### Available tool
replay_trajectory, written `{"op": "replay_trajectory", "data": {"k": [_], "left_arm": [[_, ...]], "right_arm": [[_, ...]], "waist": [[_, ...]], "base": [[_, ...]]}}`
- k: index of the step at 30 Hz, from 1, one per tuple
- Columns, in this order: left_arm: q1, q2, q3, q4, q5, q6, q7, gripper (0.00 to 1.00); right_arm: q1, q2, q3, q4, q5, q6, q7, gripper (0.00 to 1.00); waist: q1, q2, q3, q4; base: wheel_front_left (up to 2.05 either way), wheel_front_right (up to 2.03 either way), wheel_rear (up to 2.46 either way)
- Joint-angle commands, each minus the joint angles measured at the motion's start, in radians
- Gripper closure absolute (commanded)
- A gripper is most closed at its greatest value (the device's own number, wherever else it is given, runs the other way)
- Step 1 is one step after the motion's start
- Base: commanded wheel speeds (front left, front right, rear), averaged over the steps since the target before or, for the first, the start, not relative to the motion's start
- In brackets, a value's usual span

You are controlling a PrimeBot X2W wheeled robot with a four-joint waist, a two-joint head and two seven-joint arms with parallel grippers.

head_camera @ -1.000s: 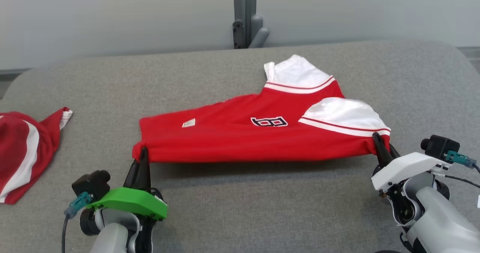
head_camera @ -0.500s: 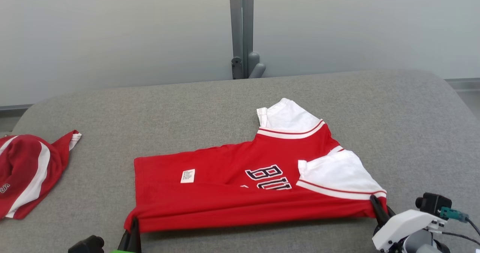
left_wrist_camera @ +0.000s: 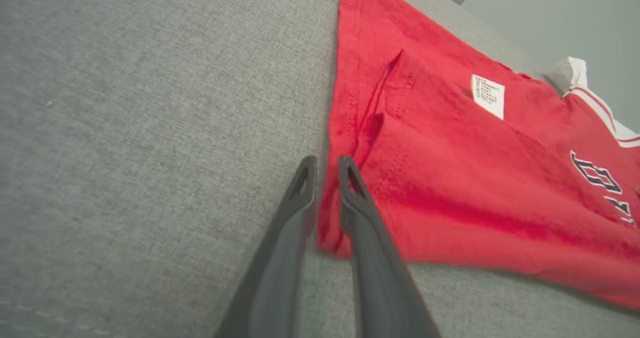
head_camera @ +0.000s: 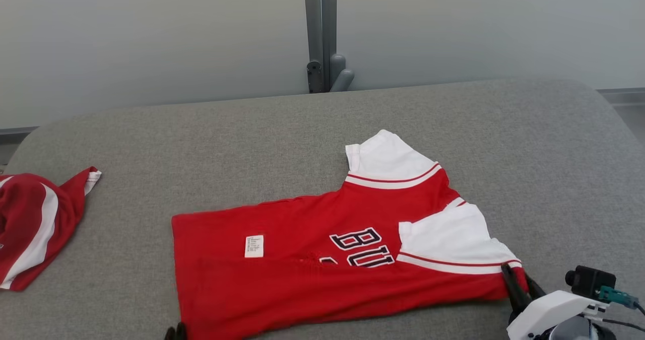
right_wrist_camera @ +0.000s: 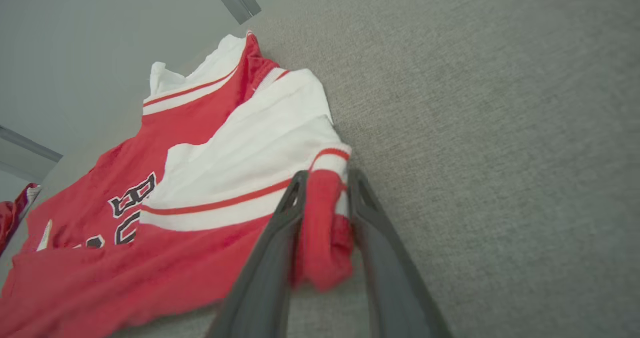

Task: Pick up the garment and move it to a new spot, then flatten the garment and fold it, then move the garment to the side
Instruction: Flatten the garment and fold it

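Head view: on the grey tabletop [head_camera: 504, 128] the garment [head_camera: 302, 269] lies flat, seemingly folded once, stretched between both grippers. Jaws of the left gripper [left_wrist_camera: 327, 173] are opening around its hem corner, and those of the right gripper [right_wrist_camera: 325, 188] pinch its sleeve end. Likely left to do: further folds, then moving it aside.

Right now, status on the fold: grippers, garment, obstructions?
Right gripper pinching sleeve corner of jersey. Left gripper straddles hem corner, grip unclear. Jersey lying on grey table. Second red garment far left, apart.
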Motion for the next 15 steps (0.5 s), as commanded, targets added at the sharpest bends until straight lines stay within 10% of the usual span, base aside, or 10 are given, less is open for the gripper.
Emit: {"op": "replay_trajectory", "data": {"k": [1,15], "left_arm": [[-0.006,0.012,0.003,-0.004,0.005,0.003,0.0,0.0],[-0.154,0.009,0.025,-0.052,0.184,0.008,0.0,0.0]], "right_arm": [[0.013,-0.012,-0.014,-0.007,-0.027,-0.003,-0.007,0.0],[-0.034,0.068,-0.256,-0.159,-0.42,-0.002,-0.006,0.0]], "waist": [[0.0,-0.0001,0.002,0.002],[0.0,-0.0001,0.087,0.025]], "base": [[0.0,0.0,0.0],[0.0,0.0,0.0]]}}
